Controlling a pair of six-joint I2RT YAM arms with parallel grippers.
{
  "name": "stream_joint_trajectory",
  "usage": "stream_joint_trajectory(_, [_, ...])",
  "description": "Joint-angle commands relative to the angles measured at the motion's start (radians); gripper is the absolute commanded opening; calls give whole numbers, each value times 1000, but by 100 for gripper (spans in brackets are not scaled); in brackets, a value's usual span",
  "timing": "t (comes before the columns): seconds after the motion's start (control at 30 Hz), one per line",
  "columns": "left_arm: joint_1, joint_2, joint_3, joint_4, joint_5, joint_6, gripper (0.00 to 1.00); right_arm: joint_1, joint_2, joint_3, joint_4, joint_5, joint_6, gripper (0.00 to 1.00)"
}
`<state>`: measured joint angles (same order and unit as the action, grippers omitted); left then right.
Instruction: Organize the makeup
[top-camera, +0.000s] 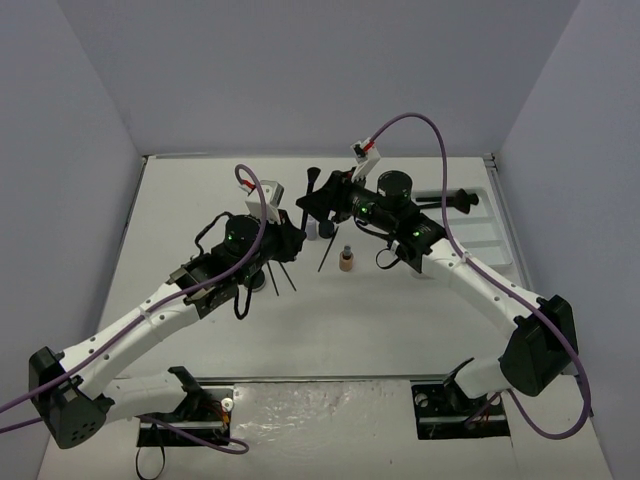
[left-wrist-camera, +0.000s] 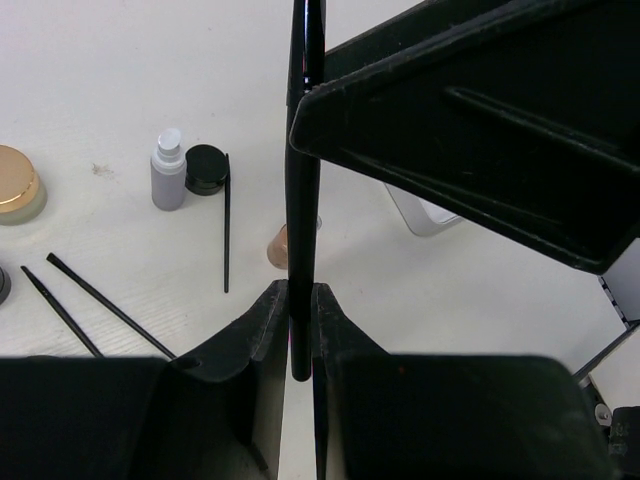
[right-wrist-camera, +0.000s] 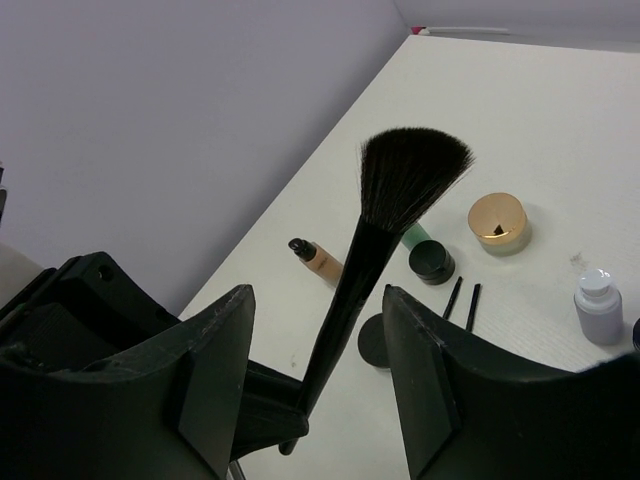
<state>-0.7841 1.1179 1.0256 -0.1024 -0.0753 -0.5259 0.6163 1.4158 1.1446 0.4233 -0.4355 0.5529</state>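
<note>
Handing over: I judged the step in hand to be a pass of the long black powder brush (right-wrist-camera: 350, 285), with its fluffy dark head, from one of my claws to the other above the white table (right-wrist-camera: 560, 120).
Left claw: my left claw (left-wrist-camera: 300, 320) was pinched narrow on the lower end of the handle and held the powder brush upright.
Right claw: my right claw (right-wrist-camera: 315, 300) stood half wide astride the handle, one finger on each side with a gap showing on both. It gripped nothing.
Next move: as I read it, the right claw had to pinch squarely on the handle, and only then should the left claw let go. The white compartmented tray (top-camera: 497, 240) at the right of the table looked the likely place for the brush.
Handle: it was slim, round and glossy black, so I expected it to swivel in the pads if gripped off centre.
Head: the bristles were soft, fanned wide and matt, not a part to squeeze.
Loose on the table: a squat tan glass jar with a shiny gold lid (right-wrist-camera: 498, 222), a round black jar (right-wrist-camera: 432, 262), a slender tan bottle with a dark cap (right-wrist-camera: 318, 258) and a clear-grey bottle (right-wrist-camera: 597, 305) stood upright. Thin black brushes (left-wrist-camera: 226, 220) lay flat, apart from the tray.
</note>
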Motion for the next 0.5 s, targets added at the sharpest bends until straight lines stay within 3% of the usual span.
stream_joint_trajectory(0.0, [-6, -21, 45, 113, -12, 14, 0, 5, -7, 17, 43, 53, -7, 49])
stream_joint_trajectory(0.27, [-12, 3, 45, 142, 8, 7, 0, 6, 3, 11, 70, 34, 22, 29])
stream_joint_trajectory(0.47, [-14, 31, 54, 135, 17, 7, 1, 6, 2, 7, 72, 39, 22, 5])
